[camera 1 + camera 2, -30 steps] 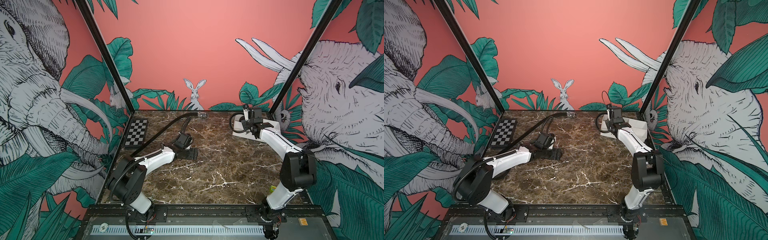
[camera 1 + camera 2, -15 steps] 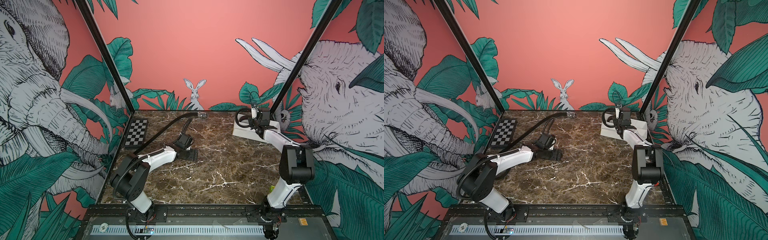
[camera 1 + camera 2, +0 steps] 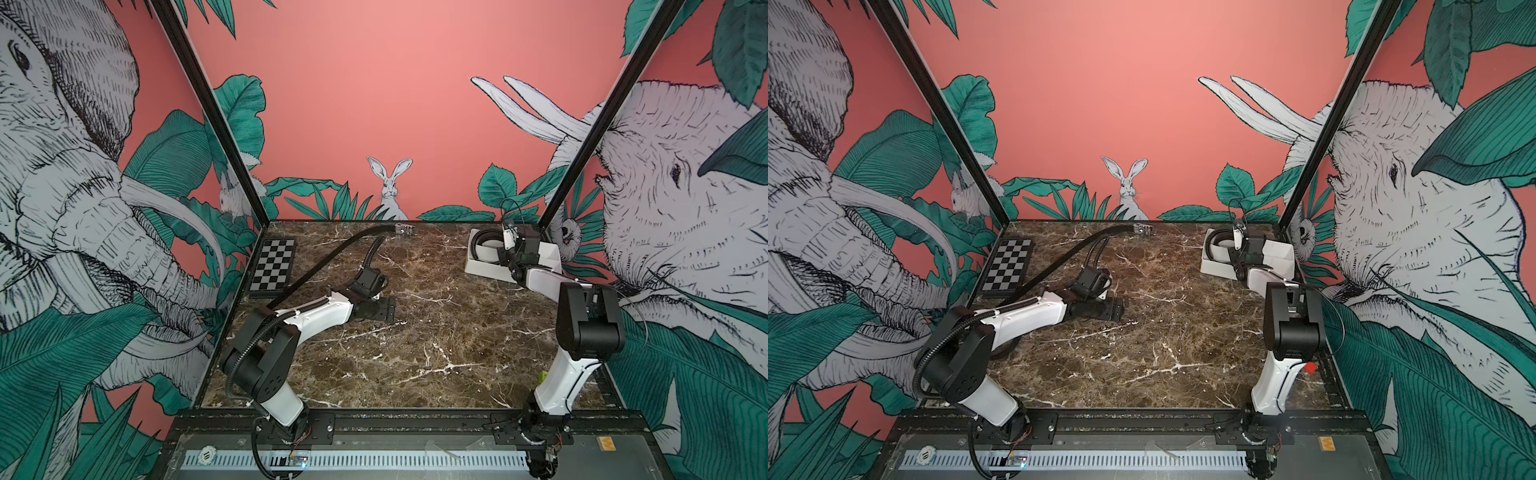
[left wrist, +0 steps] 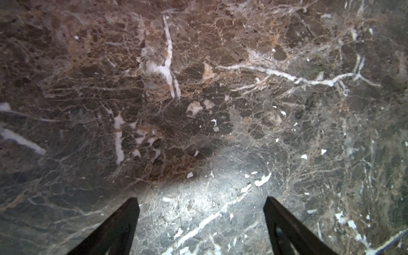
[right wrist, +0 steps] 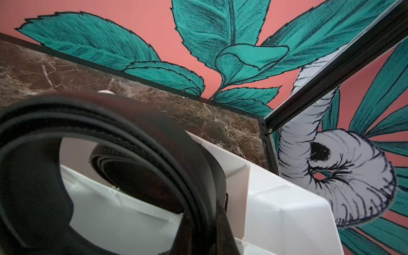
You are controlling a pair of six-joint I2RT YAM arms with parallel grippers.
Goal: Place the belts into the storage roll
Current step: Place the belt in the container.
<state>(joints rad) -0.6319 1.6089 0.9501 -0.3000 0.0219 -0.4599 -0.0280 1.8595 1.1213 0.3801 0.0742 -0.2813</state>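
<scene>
My right gripper [image 3: 505, 254] is shut on a coiled black belt [image 5: 154, 132] and holds it upright over the left end of the storage roll [image 3: 484, 271], a white divided tray at the back right. In the right wrist view another coiled belt [image 5: 132, 170] lies in a compartment behind the held one, and the fingers merge with the dark strap. A third belt [image 3: 332, 259] stretches from beside the left arm to the back edge and ends in a metal buckle [image 3: 405, 229]. My left gripper [image 4: 201, 199] hangs open just above bare marble, mid-table.
A black-and-grey checkered board [image 3: 272, 266] lies at the back left by the wall. A ribbed cable hose [image 3: 372, 253] arches over the left wrist. The tray's right compartment [image 5: 276, 209] sits close to the corner post [image 3: 552, 208] and the right wall.
The right arm has carried the coiled belt rightward, from the tray's left edge to over the tray. The left arm has barely shifted.
</scene>
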